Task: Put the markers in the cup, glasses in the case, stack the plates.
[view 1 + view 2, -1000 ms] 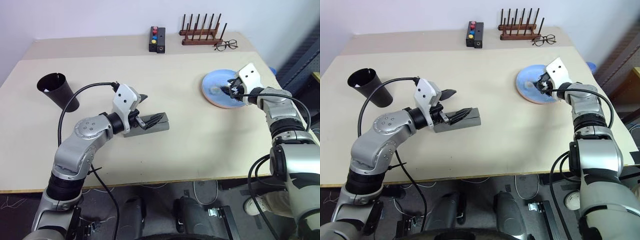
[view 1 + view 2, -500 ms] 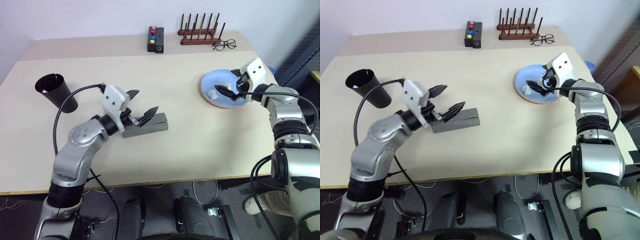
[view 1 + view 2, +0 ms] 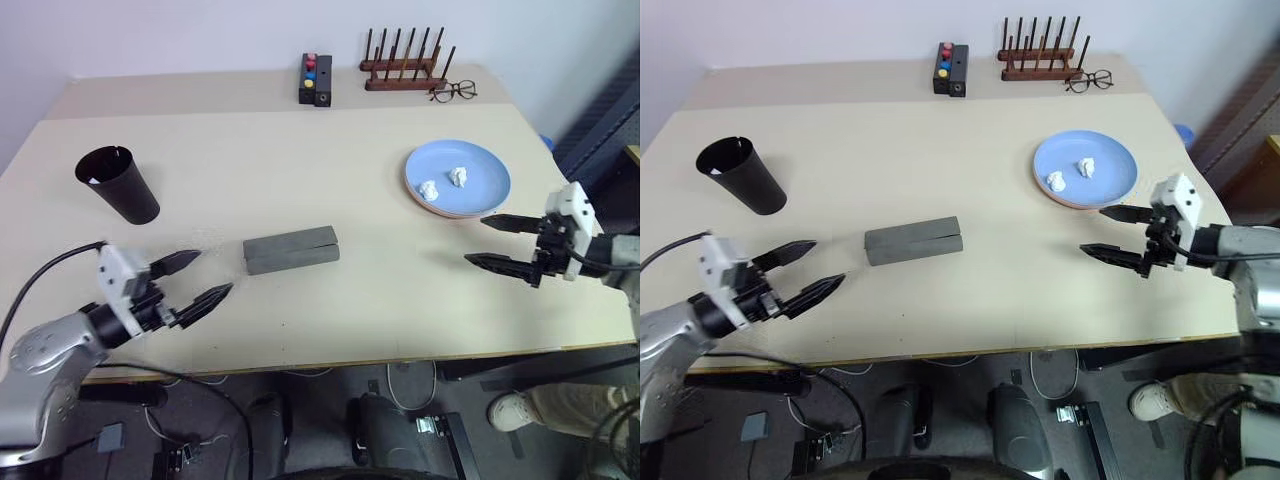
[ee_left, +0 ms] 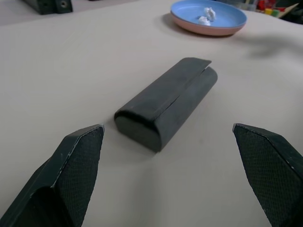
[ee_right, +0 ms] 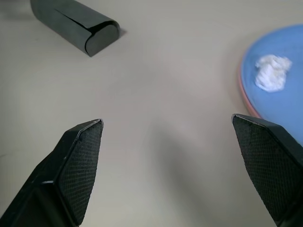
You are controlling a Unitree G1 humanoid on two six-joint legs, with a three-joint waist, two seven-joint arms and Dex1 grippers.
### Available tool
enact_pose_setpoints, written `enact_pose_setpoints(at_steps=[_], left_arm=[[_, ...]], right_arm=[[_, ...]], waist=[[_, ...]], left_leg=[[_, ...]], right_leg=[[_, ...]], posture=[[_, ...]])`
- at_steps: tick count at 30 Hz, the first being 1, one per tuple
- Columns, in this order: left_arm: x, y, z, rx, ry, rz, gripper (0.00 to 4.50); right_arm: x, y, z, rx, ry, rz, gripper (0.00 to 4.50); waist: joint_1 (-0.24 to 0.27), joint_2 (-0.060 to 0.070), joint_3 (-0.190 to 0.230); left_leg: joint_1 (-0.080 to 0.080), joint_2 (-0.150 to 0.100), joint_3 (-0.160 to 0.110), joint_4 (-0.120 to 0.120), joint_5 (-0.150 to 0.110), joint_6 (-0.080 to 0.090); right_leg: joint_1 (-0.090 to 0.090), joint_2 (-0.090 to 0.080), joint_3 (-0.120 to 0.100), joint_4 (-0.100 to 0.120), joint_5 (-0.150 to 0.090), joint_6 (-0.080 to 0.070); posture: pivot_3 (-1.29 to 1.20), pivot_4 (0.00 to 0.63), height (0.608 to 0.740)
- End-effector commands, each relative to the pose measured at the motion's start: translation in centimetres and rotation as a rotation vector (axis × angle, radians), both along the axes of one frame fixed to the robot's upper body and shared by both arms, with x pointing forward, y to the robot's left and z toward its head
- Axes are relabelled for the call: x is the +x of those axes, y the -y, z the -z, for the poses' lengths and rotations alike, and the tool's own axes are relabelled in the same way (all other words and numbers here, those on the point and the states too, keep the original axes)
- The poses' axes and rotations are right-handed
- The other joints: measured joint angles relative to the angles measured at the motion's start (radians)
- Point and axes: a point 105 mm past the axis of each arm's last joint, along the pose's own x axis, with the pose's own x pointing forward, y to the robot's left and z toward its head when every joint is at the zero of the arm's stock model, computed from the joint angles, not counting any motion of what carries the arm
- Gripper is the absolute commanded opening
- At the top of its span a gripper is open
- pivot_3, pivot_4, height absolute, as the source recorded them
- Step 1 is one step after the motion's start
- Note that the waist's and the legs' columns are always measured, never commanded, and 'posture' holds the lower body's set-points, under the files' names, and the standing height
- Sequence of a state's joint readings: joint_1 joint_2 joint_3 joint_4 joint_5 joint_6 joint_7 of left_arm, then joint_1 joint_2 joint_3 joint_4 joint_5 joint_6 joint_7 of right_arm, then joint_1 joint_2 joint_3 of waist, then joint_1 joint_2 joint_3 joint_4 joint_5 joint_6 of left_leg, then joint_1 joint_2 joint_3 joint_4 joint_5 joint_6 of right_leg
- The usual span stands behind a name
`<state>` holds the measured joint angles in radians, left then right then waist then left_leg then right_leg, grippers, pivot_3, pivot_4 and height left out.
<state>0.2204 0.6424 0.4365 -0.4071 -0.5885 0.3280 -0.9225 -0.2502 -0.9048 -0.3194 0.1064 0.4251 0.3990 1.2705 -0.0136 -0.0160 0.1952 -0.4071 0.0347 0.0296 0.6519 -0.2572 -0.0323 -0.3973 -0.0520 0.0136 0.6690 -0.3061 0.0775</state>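
Observation:
The grey case (image 3: 291,249) lies shut in the middle of the table. Far left stands the black cup (image 3: 118,185), with a small white bit showing inside its rim. The glasses are in view. The light blue plate (image 3: 480,180) sits on top of the salmon pink plate (image 4: 208,32), whose rim shows beneath it; two white crumpled bits lie on the blue one. My left gripper (image 3: 212,272) is open near the table's front edge, left of the case and apart from it. My right gripper (image 3: 476,240) is open in front of the plates, holding nothing.
At the back edge stand a wooden peg rack (image 3: 403,65), thin wire-framed spectacles (image 3: 452,91) and a black box with coloured buttons (image 3: 314,78). Bare tabletop lies between the case and the plates.
Both arms have drawn back toward the table's front edge. The left gripper has come away from the case, now shut. The right gripper has left the plates and opened wider.

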Motion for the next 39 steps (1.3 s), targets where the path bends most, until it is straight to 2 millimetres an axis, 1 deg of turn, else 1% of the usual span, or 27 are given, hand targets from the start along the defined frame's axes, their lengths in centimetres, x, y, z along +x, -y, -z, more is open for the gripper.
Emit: enact_pose_setpoints(at_steps=[1, 3, 6, 9, 13, 19, 27, 32, 35, 39], left_arm=[[-1.3, -0.9, -0.8, 0.041, 0.068, -0.028, 4.5], [-2.4, -1.0, -0.5, 0.052, 0.058, -0.036, 4.5], [-2.9, -0.5, -0.6, 0.057, 0.054, -0.028, 4.5], [-2.8, 0.4, -1.3, 0.049, 0.058, -0.009, 4.5], [-2.1, 1.6, -2.3, 0.025, 0.067, 0.007, 4.5], [-1.5, 2.0, -2.7, 0.026, 0.058, 0.018, 4.5], [-2.1, 2.8, -2.0, 0.013, 0.022, 0.038, 4.5], [-2.9, 3.3, -1.7, -0.003, 0.007, 0.052, 4.5], [-3.3, 2.9, -1.0, 0.001, -0.01, 0.038, 4.5], [-3.3, 2.6, -0.7, -0.007, -0.01, 0.031, 4.5]], right_arm=[[-1.2, 0.5, -2.1, 0.001, 0.08, 0.05, 4.44], [-2.2, 0.7, -1.5, 0.002, 0.075, 0.081, 4.44], [-2.8, 0.9, -1.2, 0.01, 0.075, 0.113, 4.44], [-3.1, 1.4, -1.0, -0.006, 0.07, 0.138, 4.44], [-3.4, 2.2, -0.8, -0.016, 0.076, 0.173, 4.44], [-3.3, 2.8, -0.5, -0.012, 0.087, 0.205, 4.44], [-2.5, 4.2, -0.1, -0.014, 0.106, 0.231, 4.44], [-1.9, 5.2, -0.2, -0.041, 0.101, 0.216, 4.44], [-2.3, 5.4, 0.2, -0.037, 0.087, 0.216, 4.44], [-2.5, 5.2, 0.4, -0.026, 0.086, 0.223, 4.44]], waist=[[0.0, 0.0, 0.0], [0.001, -0.001, 0.0], [0.002, -0.001, -0.001], [0.004, -0.001, -0.001], [0.003, -0.001, -0.001], [-0.002, -0.001, -0.001], [0.0, -0.001, -0.001], [0.0, -0.001, -0.001], [0.0, -0.001, -0.001], [0.003, -0.001, -0.001]], left_leg=[[0.0, 0.0, 0.0, -0.001, 0.0, 0.0], [0.0, 0.0, 0.0, -0.001, 0.0, 0.0], [0.0, 0.0, 0.0, -0.001, 0.0, 0.0], [0.0, 0.0, 0.0, 0.0, 0.0, 0.002], [0.0, 0.0, 0.0, 0.0, 0.001, 0.002], [0.0, 0.0, 0.0, -0.001, 0.001, 0.002], [0.0, 0.0, 0.001, 0.0, 0.001, 0.002], [0.001, 0.0, 0.001, 0.0, 0.001, 0.002], [0.001, 0.0, 0.001, -0.001, 0.001, 0.002], [0.001, 0.0, 0.001, 0.0, 0.001, 0.002]], right_leg=[[0.0, 0.0, 0.0, -0.001, 0.0, 0.0], [0.001, 0.0, 0.0, -0.003, 0.0, 0.0], [0.001, 0.0, 0.0, -0.004, 0.0, 0.0], [0.002, 0.001, 0.001, -0.004, -0.001, -0.003], [0.002, 0.002, 0.001, -0.004, -0.001, -0.002], [0.002, 0.004, 0.001, -0.004, 0.0, 0.0], [0.002, 0.004, 0.001, -0.004, 0.0, 0.0], [0.002, 0.004, 0.002, -0.004, 0.0, 0.0], [0.002, 0.005, 0.002, -0.004, 0.001, 0.0], [0.002, 0.005, 0.002, -0.004, 0.0, 0.0]], posture=[[0.0, 0.15, 0.74], [0.0, 0.15, 0.74], [0.0, 0.15, 0.74], [0.0, 0.15, 0.74], [0.0, 0.15, 0.74], [0.0, 0.15, 0.74], [0.0, 0.15, 0.74], [0.0, 0.15, 0.74], [0.0, 0.15, 0.74], [0.0, 0.15, 0.74]])
